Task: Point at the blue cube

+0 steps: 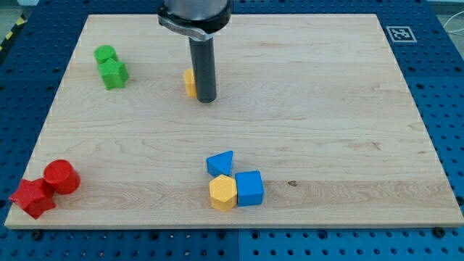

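The blue cube [249,188] lies near the view's bottom, middle of the wooden board [326,109]. A yellow hexagonal block [223,193] touches its left side. A blue triangular block [220,164] sits just above the two. My tip [206,99] is at the end of the dark rod in the upper middle of the board, far above the blue cube. A yellow block [190,83] sits right against the rod's left side, partly hidden by it.
A green cylinder [105,54] and a green star-shaped block [114,73] sit at the upper left. A red cylinder [61,177] and a red star-shaped block [32,197] sit at the lower left corner. A marker tag [401,33] is off the board's upper right corner.
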